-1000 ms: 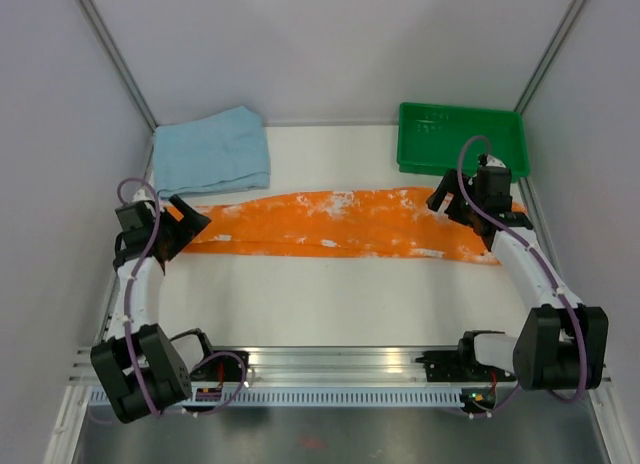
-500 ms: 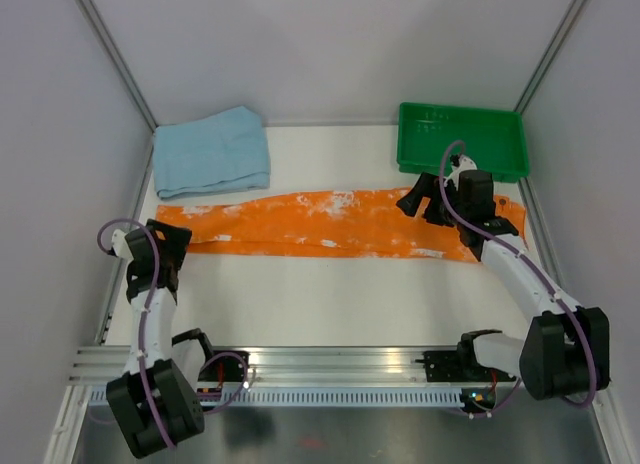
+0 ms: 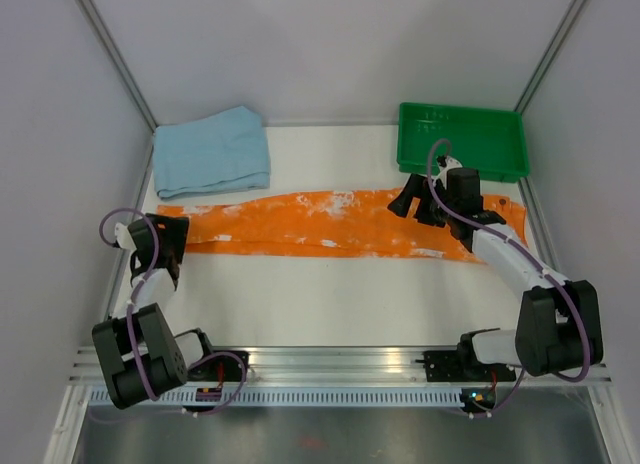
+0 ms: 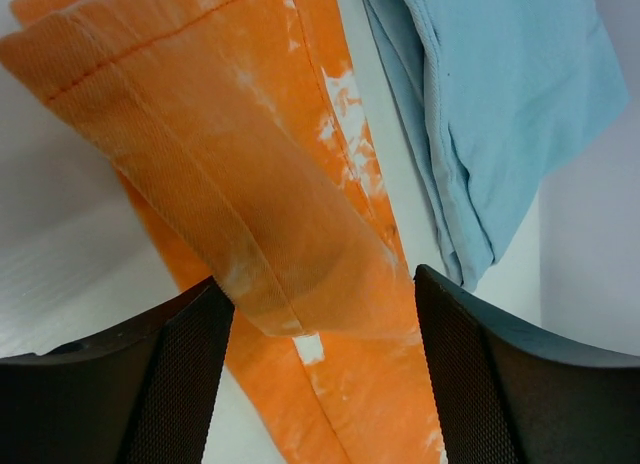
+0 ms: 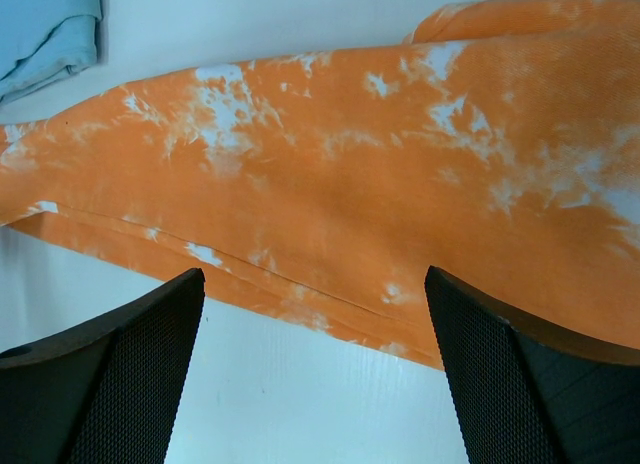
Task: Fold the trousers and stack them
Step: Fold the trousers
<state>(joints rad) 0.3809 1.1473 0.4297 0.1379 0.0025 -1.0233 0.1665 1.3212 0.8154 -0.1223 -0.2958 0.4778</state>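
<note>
The orange white-mottled trousers point(image 3: 340, 224) lie stretched out flat across the table from left to right. My left gripper point(image 3: 172, 242) is open at their left end. In the left wrist view its jaws point(image 4: 320, 384) stand wide apart over the orange leg end point(image 4: 250, 174), which has a folded hem. My right gripper point(image 3: 403, 204) is open low over the right half of the trousers. In the right wrist view it point(image 5: 315, 384) straddles the near edge of the orange cloth point(image 5: 400, 204). Folded light blue trousers point(image 3: 210, 149) lie at the back left.
A green tray point(image 3: 462, 164) stands at the back right, just behind the right arm. The light blue trousers show beside the orange leg end in the left wrist view point(image 4: 510, 94). White table point(image 3: 330, 294) lies in front of the orange trousers.
My left gripper has drawn back and lowered to the trousers' left end. My right gripper has moved left from the right end, along the trousers toward the middle.
</note>
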